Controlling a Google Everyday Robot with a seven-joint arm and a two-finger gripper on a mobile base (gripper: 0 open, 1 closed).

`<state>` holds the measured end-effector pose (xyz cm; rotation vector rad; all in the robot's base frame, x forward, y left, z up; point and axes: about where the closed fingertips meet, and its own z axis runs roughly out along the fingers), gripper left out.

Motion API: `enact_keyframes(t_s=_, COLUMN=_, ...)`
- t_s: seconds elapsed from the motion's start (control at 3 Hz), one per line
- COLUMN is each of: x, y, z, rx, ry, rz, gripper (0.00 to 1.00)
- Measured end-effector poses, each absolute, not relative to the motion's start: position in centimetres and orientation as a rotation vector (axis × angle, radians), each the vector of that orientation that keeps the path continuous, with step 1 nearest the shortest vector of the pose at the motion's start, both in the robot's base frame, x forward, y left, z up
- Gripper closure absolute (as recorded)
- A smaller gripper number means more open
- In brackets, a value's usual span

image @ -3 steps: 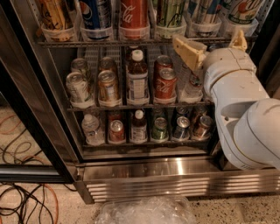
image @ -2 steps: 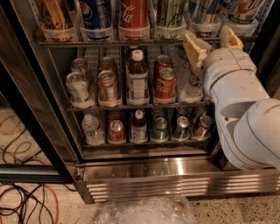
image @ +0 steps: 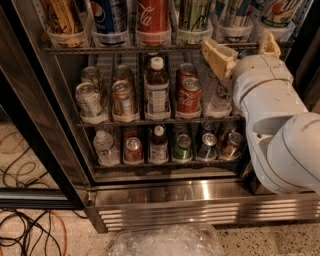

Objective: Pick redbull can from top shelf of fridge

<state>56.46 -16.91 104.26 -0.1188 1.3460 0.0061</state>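
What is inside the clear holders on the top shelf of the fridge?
One can each: yellow can, Pepsi can, Coca-Cola can, green can, the redbull can, white can. Their tops are out of view. The open gripper, below the redbull can, covers part of the front rail.

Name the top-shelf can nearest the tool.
The blue-and-silver redbull can, fifth from left: the open tool sits directly below it; the Coca-Cola can stands farther left.

The gripper [image: 240, 46] sits at about 1 o'clock, its tan jaws spread wide at the front rail of the top shelf [image: 125, 49] — just under the redbull can [image: 234, 12], which stands in a clear holder beside a green can [image: 194, 12]. The white arm [image: 280, 130] fills 3 o'clock, covering the right side of the fridge [image: 200, 192] — crumpled plastic [image: 165, 242] lies at 6 o'clock.
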Motion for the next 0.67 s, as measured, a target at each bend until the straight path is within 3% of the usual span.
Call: enact_keyframes(t_s=0.67, x=57.49, y=-16.87, z=104.66, rx=-0.127, ry=1.318, rz=0.011, gripper=0.27)
